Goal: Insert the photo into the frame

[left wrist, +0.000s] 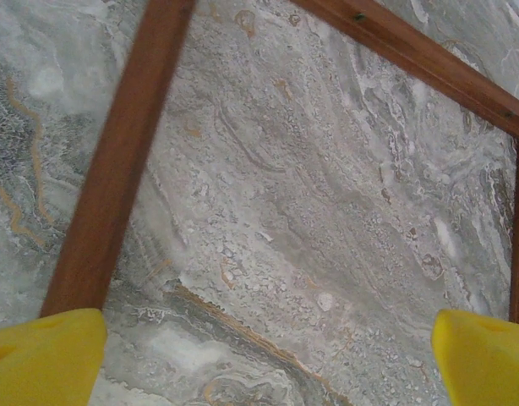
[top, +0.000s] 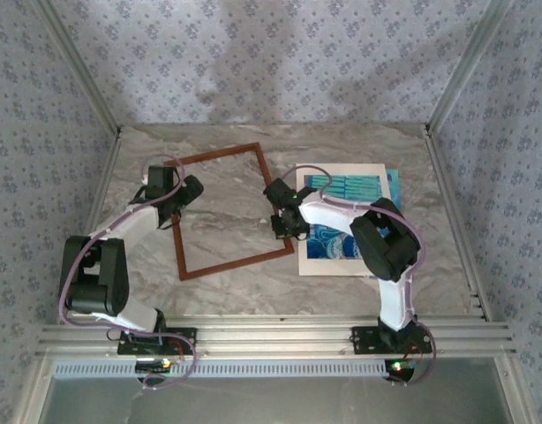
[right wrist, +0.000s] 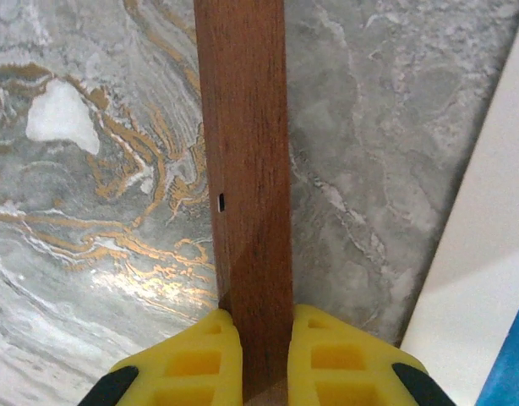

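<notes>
**Marble tabletop: frame rail pinched by the right gripper**

Both yellow fingers (right wrist: 210, 351) of the right gripper (right wrist: 265, 326) are pressed against the two sides of one narrow rail of the frame (right wrist: 243, 127), so the rail is clamped between them. From above, this gripper (top: 284, 228) is seen at the right side of the frame (top: 220, 156), near its lower right corner. A small dark slot is visible on the rail's left edge just ahead of the fingers.

The left gripper (left wrist: 268, 355) is held with its yellow fingers (left wrist: 44, 359) wide apart and nothing between them. From above it (top: 176, 212) is found over the frame's left side. Three rails of the frame (left wrist: 116, 169) are crossed by its wrist view, with bare stone between them.

The frame is laid flat on the grey, gold-veined table (top: 359, 146), turned at an angle, with only stone seen inside it.

The photo (top: 346, 188) is placed just to the right of the frame, partly covered by the right arm. It is joined by a white sheet (top: 319, 265), past whose right edge a strip of blue is shown. White sheet (right wrist: 488, 254) and blue photo (right wrist: 510, 372) are also caught at the right wrist view's edge.

Patterned wallpaper (top: 271, 53) is hung behind the table.
</notes>
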